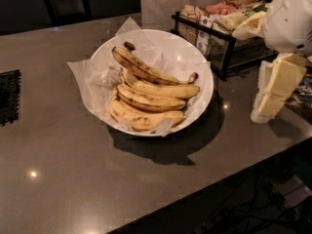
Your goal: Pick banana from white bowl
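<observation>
The bowl (197, 57) holds the banana (146, 71), topmost across the pile, well left of the gripper (263, 113). Bare counter (234, 113) separates rim and gripper, which hangs near the counter's right edge; it is spread wide.

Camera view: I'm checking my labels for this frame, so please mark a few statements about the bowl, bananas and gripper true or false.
1. The banana lies in the white bowl. True.
2. The gripper holds the banana. False: it hangs to the right of the bowl, apart from the fruit.
3. Crinkled white paper lines the bowl and sticks out past its rim. True.
4. The black wire rack stands nearer the camera than the bowl. False: it stands beyond the bowl, to the picture's right.
</observation>
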`<action>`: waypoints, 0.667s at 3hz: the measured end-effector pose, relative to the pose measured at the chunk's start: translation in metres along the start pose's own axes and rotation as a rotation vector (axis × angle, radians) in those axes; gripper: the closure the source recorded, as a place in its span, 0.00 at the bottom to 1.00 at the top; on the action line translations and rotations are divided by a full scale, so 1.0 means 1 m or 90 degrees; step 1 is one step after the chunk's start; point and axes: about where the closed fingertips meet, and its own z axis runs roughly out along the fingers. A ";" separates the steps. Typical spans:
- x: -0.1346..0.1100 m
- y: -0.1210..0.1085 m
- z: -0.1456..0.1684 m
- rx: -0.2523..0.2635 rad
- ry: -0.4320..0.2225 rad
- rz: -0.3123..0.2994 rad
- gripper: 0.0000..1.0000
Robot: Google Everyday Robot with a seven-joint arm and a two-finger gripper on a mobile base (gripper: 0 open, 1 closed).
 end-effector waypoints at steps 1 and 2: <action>-0.039 -0.004 0.004 -0.027 -0.071 -0.070 0.00; -0.065 -0.011 0.014 -0.043 -0.148 -0.099 0.00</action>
